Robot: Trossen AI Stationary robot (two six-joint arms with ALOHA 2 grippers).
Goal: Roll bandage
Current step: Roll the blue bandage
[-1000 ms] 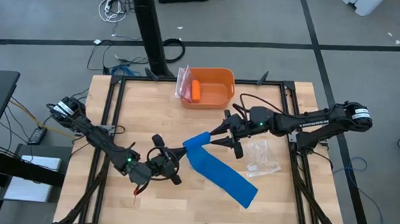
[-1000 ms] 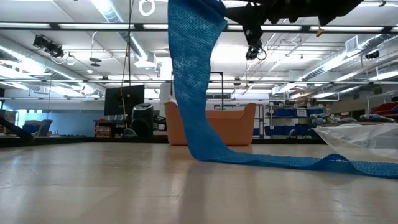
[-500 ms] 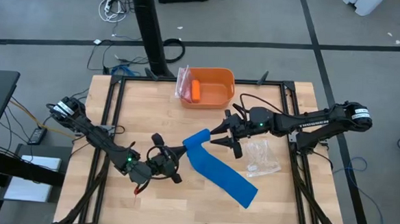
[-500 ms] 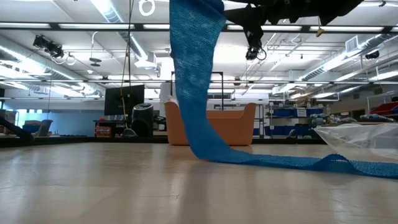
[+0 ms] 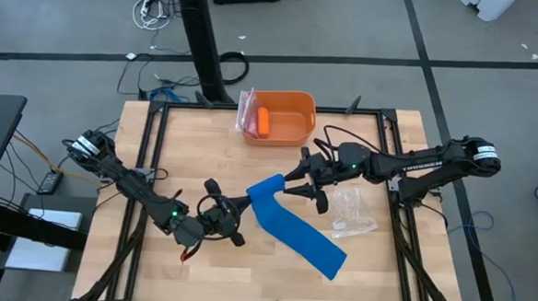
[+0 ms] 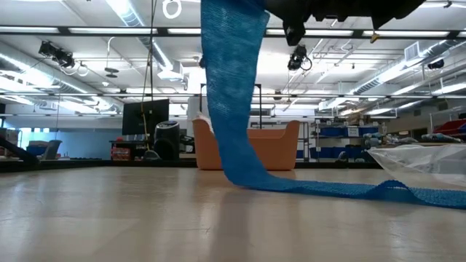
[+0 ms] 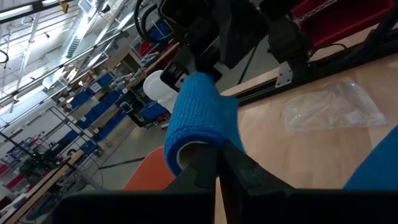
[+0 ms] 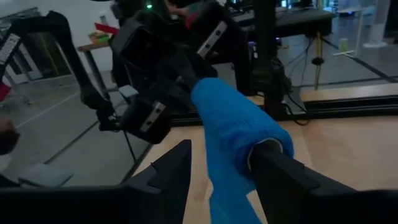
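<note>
The bright blue bandage [image 5: 294, 233] is partly rolled. Its roll [image 5: 265, 189] is held level in the air between my two grippers, and the loose strip [image 6: 233, 109] hangs from it. The strip's far length [image 6: 378, 191] lies flat on the wooden table toward the near right. My left gripper [image 5: 241, 204] is shut on the roll's left end. My right gripper [image 5: 292, 182] stands part open at the roll's right end. My left gripper pinches the rim of the roll's open end [image 7: 198, 148] between its two shut fingers, coming in level from the table's left, along the roll's axis. The roll is clear of the table. My right gripper comes in level from the table's right. One finger [image 8: 277, 167] is in the roll's open end [image 8: 264, 144]. The other finger [image 8: 173, 167] stands outside, a little apart from the cloth. The strip hangs down between them.
An orange bin [image 5: 301, 104] at the table's far edge holds a small orange cylinder [image 5: 264, 122], with a plastic bag [image 5: 245, 108] at its left. A crinkly clear bag [image 5: 351, 215] lies on the table to the right of the strip. Black frame rails edge the table.
The hanging part of the bandage has drifted slightly sideways in the low view, while the length on the table has stayed where it was. Both grippers have kept their places.
</note>
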